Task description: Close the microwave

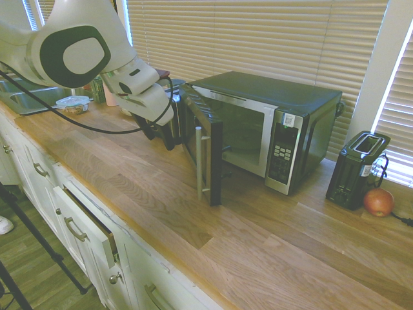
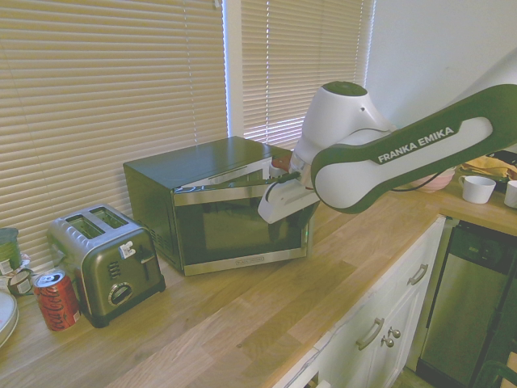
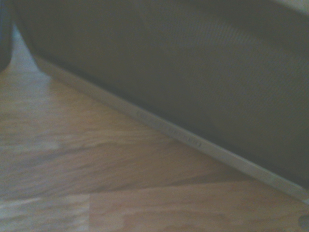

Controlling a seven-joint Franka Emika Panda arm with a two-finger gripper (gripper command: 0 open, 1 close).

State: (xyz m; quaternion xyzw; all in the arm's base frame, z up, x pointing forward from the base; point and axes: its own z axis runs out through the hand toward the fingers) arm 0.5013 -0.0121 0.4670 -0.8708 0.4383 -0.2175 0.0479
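We look ready to push the microwave [image 1: 284, 97] door [image 1: 201, 139] shut. Our gripper [image 1: 161, 143] is beside its outer face; its fingers are apart. Next we should swing the door inward.

Daylight entered through the blinds [image 1: 258, 39] behind the fingers [image 1: 169, 132], leaving soft, muted illumination. Pale glare marked the wooden counter [image 1: 271, 252]. Both exterior views appeared hazy, with wide-angle distortion; the wrist view was dim, grainy and blurred, the door [image 3: 169, 63] beyond the fingers lacking sharp detail.
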